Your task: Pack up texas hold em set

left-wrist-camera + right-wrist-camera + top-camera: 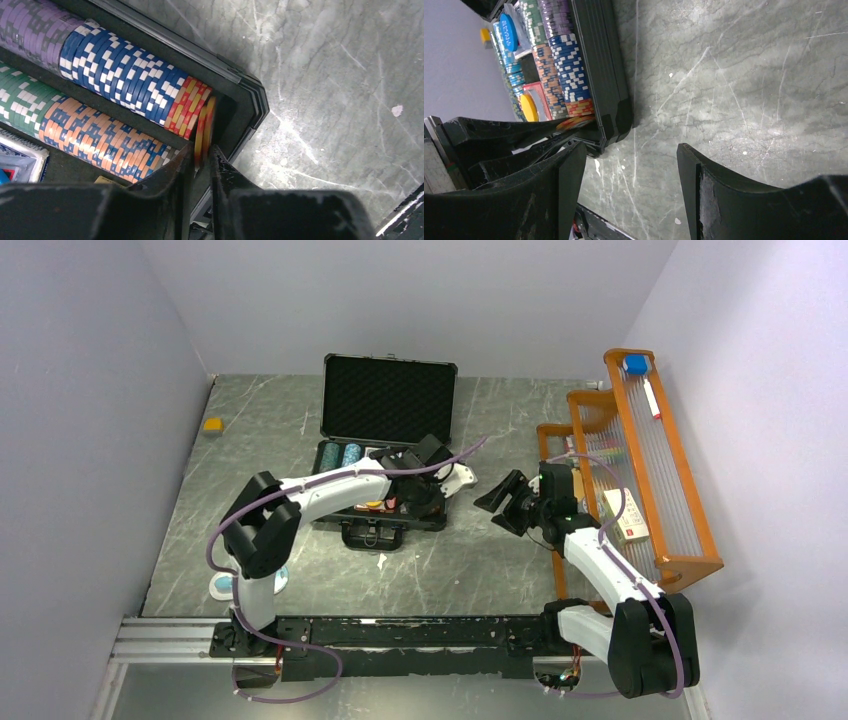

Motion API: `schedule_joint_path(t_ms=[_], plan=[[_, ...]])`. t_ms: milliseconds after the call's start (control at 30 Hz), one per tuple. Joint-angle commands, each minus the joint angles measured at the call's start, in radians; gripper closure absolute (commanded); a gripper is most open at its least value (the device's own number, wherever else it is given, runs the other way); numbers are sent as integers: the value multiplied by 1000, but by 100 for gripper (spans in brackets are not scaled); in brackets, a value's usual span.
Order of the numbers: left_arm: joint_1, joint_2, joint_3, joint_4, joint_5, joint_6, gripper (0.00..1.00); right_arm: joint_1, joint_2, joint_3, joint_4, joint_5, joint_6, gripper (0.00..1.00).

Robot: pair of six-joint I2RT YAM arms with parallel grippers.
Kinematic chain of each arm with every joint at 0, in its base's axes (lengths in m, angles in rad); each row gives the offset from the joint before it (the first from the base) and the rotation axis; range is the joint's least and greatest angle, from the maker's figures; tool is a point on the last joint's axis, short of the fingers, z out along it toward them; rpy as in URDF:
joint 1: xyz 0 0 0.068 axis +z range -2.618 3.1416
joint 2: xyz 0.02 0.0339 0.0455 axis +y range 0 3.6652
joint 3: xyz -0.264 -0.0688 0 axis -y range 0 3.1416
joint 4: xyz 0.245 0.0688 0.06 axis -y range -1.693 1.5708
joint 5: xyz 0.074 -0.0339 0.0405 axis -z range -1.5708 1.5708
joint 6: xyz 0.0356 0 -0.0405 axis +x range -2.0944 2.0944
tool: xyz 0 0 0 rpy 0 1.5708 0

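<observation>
Case (388,400) open at mid-worktop (480,570); the chips (95,137) are shown racked on edge in parallel troughs of its base. The left jaws (201,149) are held at the case's near right corner, at the end of the trough that carries the blue-white row (120,80) and a short red-yellow stack (185,107). These jaws are set to a narrow slit, and two loose chips (206,127), blurred and leaning, are seen between them, edge down; whether these are pinched or slack cannot be told. The trough's long axis is seen to run away from the jaws, up and to the left in the left wrist view, so that the two loose chips lie just ahead of them, face-on to the stack, over the small gap between stack and end wall. Seating them is judged to be the step in hand; a push along that axis, not across it, is called for. The right jaws (631,146) are spread wide and empty above bare worktop, to the right of the case and apart from it; the left jaws are therefore the nearer. The rack (640,470) at the right edge is not involved.
</observation>
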Motion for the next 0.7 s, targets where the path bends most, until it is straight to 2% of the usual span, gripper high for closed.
schedule_joint_path(t_ms=[0, 100, 200, 467, 667], plan=[[5, 14, 24, 21, -35, -14, 73, -9, -14, -11, 9, -16, -11, 29], [5, 0, 12, 35, -32, -19, 62, -10, -13, -10, 10, -15, -12, 29], [5, -23, 0, 47, -31, -22, 56, -11, -10, -8, 10, -14, -15, 29], [34, -154, -51, 119, -25, -72, 49, -10, -1, 16, -5, -9, -52, 29], [104, -373, -190, 260, -90, -198, 43, -9, 12, 83, -43, 19, -132, 28]])
